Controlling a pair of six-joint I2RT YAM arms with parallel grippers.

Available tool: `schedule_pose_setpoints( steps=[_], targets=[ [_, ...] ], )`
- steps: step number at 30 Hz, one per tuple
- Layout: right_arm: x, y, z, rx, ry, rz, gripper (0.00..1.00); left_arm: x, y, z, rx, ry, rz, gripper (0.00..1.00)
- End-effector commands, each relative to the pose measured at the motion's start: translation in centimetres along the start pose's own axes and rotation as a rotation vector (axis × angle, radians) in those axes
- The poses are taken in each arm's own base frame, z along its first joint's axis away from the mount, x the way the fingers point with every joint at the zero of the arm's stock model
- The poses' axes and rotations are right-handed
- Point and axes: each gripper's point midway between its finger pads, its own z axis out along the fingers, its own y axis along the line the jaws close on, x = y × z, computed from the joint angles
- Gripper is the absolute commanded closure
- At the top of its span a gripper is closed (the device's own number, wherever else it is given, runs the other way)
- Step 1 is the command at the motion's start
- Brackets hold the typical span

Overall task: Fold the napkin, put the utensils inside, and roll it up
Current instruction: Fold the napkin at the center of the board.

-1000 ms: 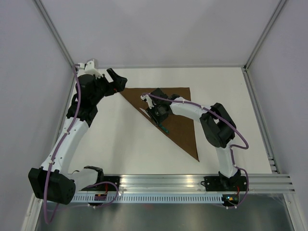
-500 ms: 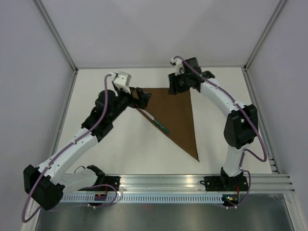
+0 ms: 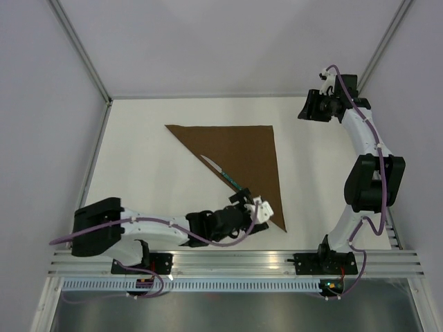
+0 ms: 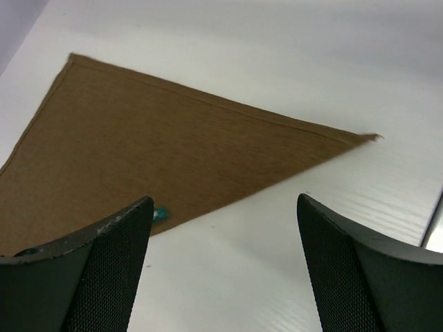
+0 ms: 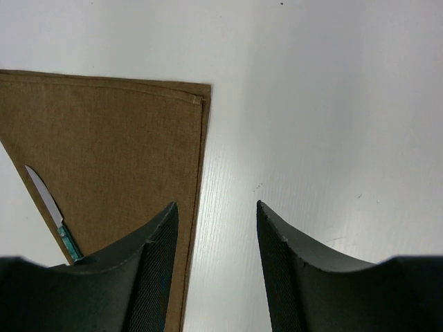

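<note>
The dark-brown napkin (image 3: 243,151) lies flat, folded into a triangle with its point toward the near edge. The knife (image 3: 223,173), the one utensil in view, lies along the napkin's diagonal left edge, blade toward the far side and teal handle nearer. My left gripper (image 3: 250,205) hovers low just beyond the handle end, open, with the napkin's edge, the handle tip and bare table showing between its fingers (image 4: 111,256). The left wrist view shows the napkin (image 4: 159,152) and the teal handle tip (image 4: 160,214). My right gripper (image 3: 306,108) is raised at the far right, open and empty. From there I see the napkin (image 5: 111,152) and the knife (image 5: 50,206).
The white table (image 3: 152,187) is walled by grey panels on three sides. An aluminium rail (image 3: 277,261) carrying both arm bases runs along the near edge. The left arm lies low across the near strip of the table, between the rail and the napkin's tip.
The left arm swung from the napkin's far-left corner down to the near side by the knife handle. The right arm lifted off the napkin, leaving the knife, and went to the far right.
</note>
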Motion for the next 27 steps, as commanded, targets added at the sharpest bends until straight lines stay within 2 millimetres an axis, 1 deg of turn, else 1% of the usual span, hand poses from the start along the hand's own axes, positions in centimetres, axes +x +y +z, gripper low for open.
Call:
schedule_pose_setpoints(
  steps=[1,2,3,4,5,7,8,10,15,16,17,18,21,24,27],
  targets=[
    [-0.9,0.8,-1.2,-0.040,-0.041,0.022,0.46,-1.0,-3.6,1.2,-0.022,-0.060,0.172,0.12],
    [-0.8,0.6,-1.1,-0.038,-0.039,0.024,0.46,-1.4,-4.4,1.7,-0.013,-0.061,0.182,0.12],
    [-0.9,0.5,-1.2,-0.035,-0.040,0.026,0.46,-1.1,-5.2,2.1,0.000,-0.052,0.204,0.13],
    [-0.8,0.4,-1.1,-0.034,-0.039,0.026,0.46,-0.1,-6.7,2.6,0.024,-0.034,0.239,0.14],
    [-0.9,0.3,-1.2,-0.033,-0.040,0.025,0.46,-0.4,-7.6,2.8,0.044,-0.045,0.243,0.14],
    [-0.9,0.0,-1.2,-0.030,-0.043,0.029,0.46,-0.3,-9.1,3.1,0.074,-0.052,0.256,0.14],
    [-1.0,-0.1,-1.3,-0.030,-0.044,0.032,0.46,0.1,-9.8,3.5,0.085,-0.046,0.266,0.14],
    [-1.1,-0.1,-1.3,-0.032,-0.047,0.035,0.46,0.0,-10.8,3.9,0.103,-0.054,0.262,0.15],
    [-0.8,-0.1,-1.1,-0.038,-0.041,0.043,0.46,0.2,-12.8,4.6,0.146,-0.057,0.261,0.20],
    [-0.8,-0.1,-1.1,-0.038,-0.041,0.043,0.46,0.1,-13.2,4.8,0.156,-0.061,0.259,0.23],
    [-0.7,-0.2,-1.0,-0.037,-0.039,0.044,0.46,0.1,-13.4,4.8,0.160,-0.062,0.257,0.24],
    [-0.7,-0.1,-1.0,-0.038,-0.038,0.043,0.46,0.6,-13.6,5.0,0.163,-0.051,0.254,0.26],
    [-0.7,-0.2,-1.0,-0.038,-0.037,0.045,0.46,0.9,-14.1,5.2,0.176,-0.051,0.242,0.29],
    [-0.8,-0.3,-1.1,-0.036,-0.041,0.047,0.46,1.4,-14.4,5.5,0.177,-0.046,0.237,0.30],
    [-0.7,-0.3,-1.0,-0.038,-0.039,0.049,0.46,1.5,-14.7,5.8,0.177,-0.054,0.230,0.32]
  ],
)
